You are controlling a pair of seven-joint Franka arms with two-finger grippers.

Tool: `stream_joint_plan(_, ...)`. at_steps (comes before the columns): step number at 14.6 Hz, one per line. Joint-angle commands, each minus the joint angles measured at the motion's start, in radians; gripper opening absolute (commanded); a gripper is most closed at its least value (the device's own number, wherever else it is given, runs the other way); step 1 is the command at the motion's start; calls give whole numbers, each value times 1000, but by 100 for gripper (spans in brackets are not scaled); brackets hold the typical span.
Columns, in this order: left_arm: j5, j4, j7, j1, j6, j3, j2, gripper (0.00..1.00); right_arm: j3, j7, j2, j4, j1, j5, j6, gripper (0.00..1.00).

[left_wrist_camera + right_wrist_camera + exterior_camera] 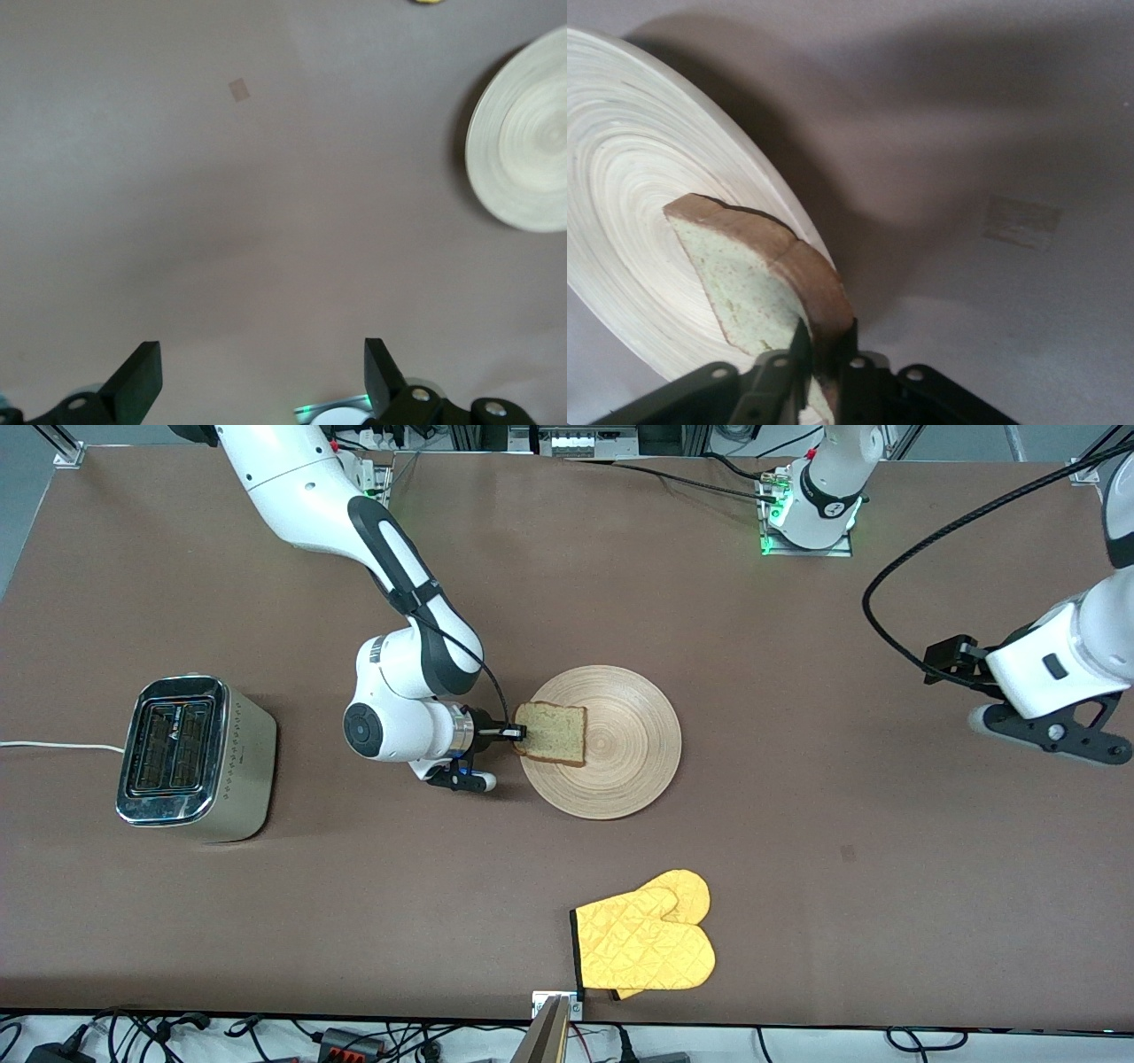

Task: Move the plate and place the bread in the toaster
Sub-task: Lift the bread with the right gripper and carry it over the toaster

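Tan wooden plate (620, 779), round, shallow, ring-grained, mid-tabletop (797, 824). Bread (551, 732) on plate at 9 o'clock rim: square pale slice, dark crust, porous crumb. Right gripper (518, 733) low beside that rim, fingers pinching bread's crust edge; side-on approach likely chosen so slice can hang vertical for slot entry. Toaster (190, 757) at 9 o'clock from plate, toward right arm's end, shiny boxy metal, rounded corners, slots up, white cord (53, 746). Yellow quilted oven mitt (645, 943) at 6 o'clock from plate. Left gripper (257, 381) waiting over bare tabletop, fingers spread wide, holding nothing.
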Motion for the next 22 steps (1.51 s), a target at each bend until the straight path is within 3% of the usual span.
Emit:
stream_joint_plan(1,-100,-263,-26,-123,140,241,-197,100,-4,0,-3,32,-3,19,-12,0)
stream_joint_plan(4,-97,-466,-104,-158,263,281,-335,100,-23,6,-24,89,-6,-10,-101,0)
stream_joint_plan(8,-87,-560,-169,-201,321,300,-418,100,-85,52,-86,182,-6,-148,-267,0)
stream_joint_plan(11,-87,-559,-141,-223,338,314,-414,100,-183,50,-107,303,-13,-240,-475,0)
stream_joint_plan(15,-86,-539,-141,-218,330,309,-397,100,-389,46,-109,385,-1,-298,-702,0)
stream_joint_plan(19,-100,-532,-134,-209,329,315,-395,100,-428,-57,-188,385,-21,-496,-720,0)
stream_joint_plan(22,-100,-525,-135,-209,324,312,-395,100,-483,-143,-224,385,-21,-585,-735,0)
